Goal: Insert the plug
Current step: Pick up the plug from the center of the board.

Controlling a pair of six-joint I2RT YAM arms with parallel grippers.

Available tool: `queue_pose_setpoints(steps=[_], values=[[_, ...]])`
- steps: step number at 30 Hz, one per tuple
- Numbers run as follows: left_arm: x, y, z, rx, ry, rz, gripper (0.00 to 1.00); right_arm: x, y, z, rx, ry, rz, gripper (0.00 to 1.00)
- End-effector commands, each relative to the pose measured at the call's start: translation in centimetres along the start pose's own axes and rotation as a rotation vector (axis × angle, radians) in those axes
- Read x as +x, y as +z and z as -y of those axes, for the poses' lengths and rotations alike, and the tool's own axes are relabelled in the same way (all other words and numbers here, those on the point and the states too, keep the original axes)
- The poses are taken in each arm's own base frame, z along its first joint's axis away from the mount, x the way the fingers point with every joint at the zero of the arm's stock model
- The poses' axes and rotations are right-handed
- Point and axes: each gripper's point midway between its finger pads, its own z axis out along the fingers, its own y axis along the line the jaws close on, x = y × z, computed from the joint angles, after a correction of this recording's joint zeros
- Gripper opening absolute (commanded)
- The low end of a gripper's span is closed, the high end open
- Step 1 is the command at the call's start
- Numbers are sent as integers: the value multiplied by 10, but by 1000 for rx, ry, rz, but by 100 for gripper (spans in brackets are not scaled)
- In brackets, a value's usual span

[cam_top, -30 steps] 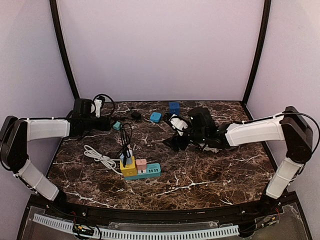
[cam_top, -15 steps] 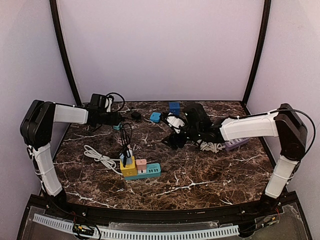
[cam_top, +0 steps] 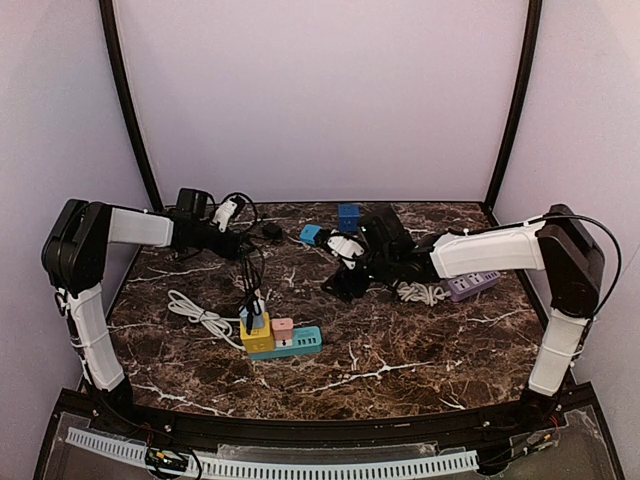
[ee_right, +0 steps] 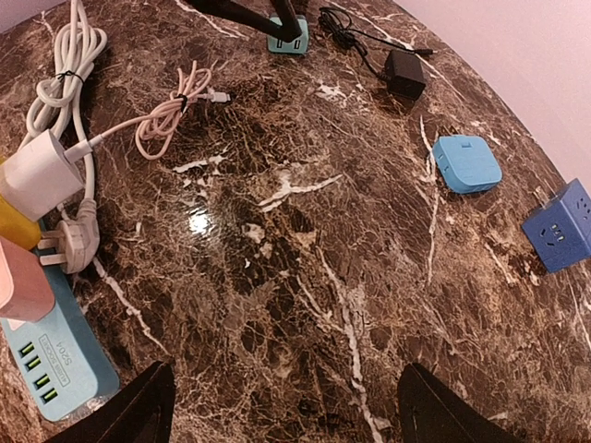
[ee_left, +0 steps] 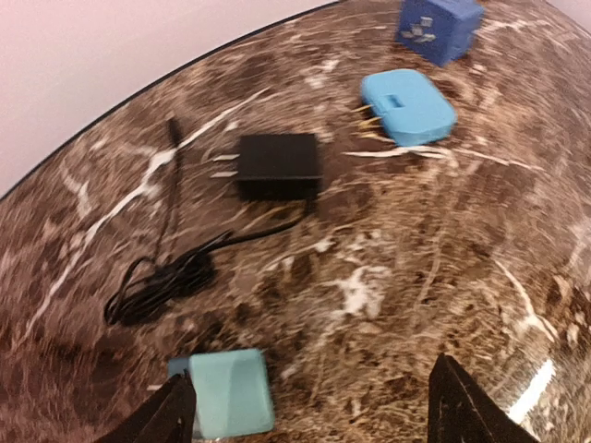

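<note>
— Where is the plug in this shot?

— The black plug (ee_left: 277, 166) lies flat on the marble table (cam_top: 400, 350) close to the far edge, left of centre. Its prongs are bare, and its thin black cord (ee_left: 157, 277) is bunched beside it. Neither arm is touching it.

— And the two arms?

— The left gripper (ee_left: 314, 415) hangs low over the table toward the far left corner, fingers spread wide and holding nothing. A small teal adapter (ee_left: 231, 392) sits on the table just inside one fingertip, with the black plug near it, farther out. The right gripper (ee_right: 286, 411) is spread just as wide, with nothing but bare marble beneath it near the table's middle.

— What else is on the table?

— A teal power strip (cam_top: 300, 342) lies in the left half, toward the near edge. It carries a yellow cube (cam_top: 256, 338) and a pink adapter (cam_top: 282, 327), and a white charger (ee_right: 37, 171) touches the yellow cube. A white cable (cam_top: 195, 310) loops off toward the left edge. A light-blue adapter (ee_left: 408, 106) and a blue cube socket (ee_left: 440, 23) sit along the far edge, right of the plug. A purple power strip (cam_top: 472, 286) and a coiled white cord (cam_top: 415, 292) lie toward the right edge.
</note>
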Motion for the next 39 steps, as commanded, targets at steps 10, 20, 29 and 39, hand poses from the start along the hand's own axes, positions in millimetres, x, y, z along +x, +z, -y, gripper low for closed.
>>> queue_pose_setpoints(steps=[10, 20, 29, 39], values=[[-15, -13, 34, 356, 794, -40, 78, -30, -5, 51, 69, 104, 57, 84], [-51, 48, 1, 372, 893, -101, 75, -19, -4, 40, 28, 152, 47, 84], [-88, 98, -24, 222, 1251, 20, 77, -16, -4, 28, -44, 206, 55, 84], [-28, 115, 15, 407, 1379, -81, 68, -15, -7, 23, -64, 219, 57, 86]])
